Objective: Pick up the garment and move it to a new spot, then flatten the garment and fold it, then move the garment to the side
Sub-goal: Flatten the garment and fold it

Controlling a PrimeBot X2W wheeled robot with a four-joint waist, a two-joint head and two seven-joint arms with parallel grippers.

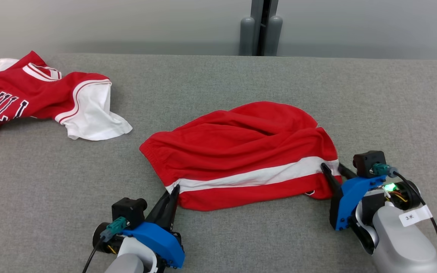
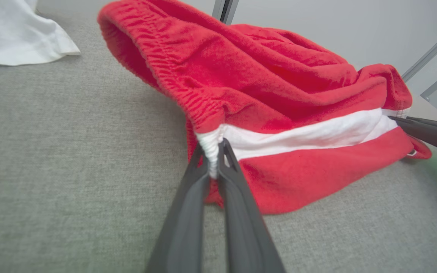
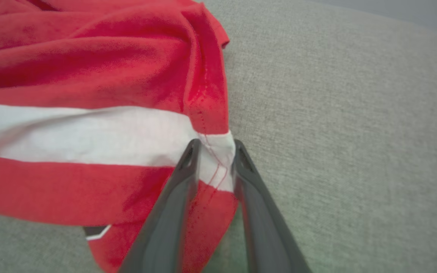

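At the shorts' [image 1: 241,151] waistband [image 2: 173,79], my left gripper [image 1: 175,187] is clamped tight; my right gripper [image 1: 331,166] straddles the hem [image 3: 207,113], half open. Risk: lifting now, hem slips out, shorts swing.

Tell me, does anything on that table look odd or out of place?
Nothing is damaged or spilled. The shorts lie rumpled in the middle, and the jersey at the far left is crumpled in a heap.
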